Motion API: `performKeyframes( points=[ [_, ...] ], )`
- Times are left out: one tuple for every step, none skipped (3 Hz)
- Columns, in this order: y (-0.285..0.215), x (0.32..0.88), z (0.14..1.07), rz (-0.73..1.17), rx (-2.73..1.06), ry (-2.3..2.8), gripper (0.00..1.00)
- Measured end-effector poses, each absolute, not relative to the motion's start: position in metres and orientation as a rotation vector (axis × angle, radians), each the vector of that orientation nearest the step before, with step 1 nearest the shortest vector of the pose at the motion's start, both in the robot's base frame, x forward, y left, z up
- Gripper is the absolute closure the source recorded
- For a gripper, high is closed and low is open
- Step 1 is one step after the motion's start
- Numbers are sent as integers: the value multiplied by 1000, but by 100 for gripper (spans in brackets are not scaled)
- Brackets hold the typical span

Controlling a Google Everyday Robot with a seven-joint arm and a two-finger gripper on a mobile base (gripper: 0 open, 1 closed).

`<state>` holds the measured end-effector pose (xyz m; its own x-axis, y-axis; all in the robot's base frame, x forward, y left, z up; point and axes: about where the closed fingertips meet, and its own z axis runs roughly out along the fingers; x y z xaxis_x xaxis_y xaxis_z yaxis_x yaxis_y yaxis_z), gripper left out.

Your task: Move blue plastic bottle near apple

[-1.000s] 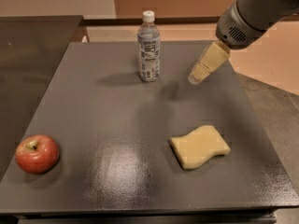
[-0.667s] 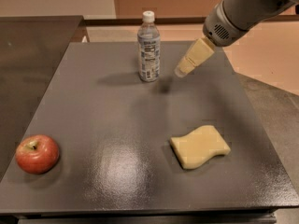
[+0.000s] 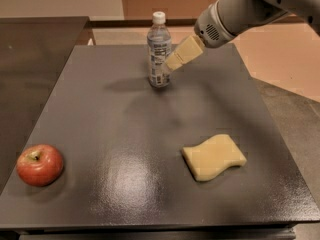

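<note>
blue plastic bottle (image 3: 159, 51): is showing clear bluish plastic, a white cap, a blue-and-white printed label.
apple (image 3: 40, 165): is glowing red, yellowish around the stem.
sponge (image 3: 214, 157): is showing plain pale yellow.
desk (image 3: 125, 119): is showing dark grey with pale glossy reflections.
pincer (image 3: 172, 61): is showing cream-yellow, hanging just beside the blue plastic bottle's label, on a light grey arm (image 3: 240, 9).

The gripper (image 3: 172, 63) has moved left, beside the blue plastic bottle (image 3: 156, 43).
</note>
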<state>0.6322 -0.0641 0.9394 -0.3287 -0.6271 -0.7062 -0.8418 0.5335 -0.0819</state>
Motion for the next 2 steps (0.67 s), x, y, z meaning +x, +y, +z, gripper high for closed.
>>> performKeyframes(
  points=[
    [-39,644,936,491,-1164,1973,0],
    [-23,655,937,536,-1158,1898,0]
  ],
)
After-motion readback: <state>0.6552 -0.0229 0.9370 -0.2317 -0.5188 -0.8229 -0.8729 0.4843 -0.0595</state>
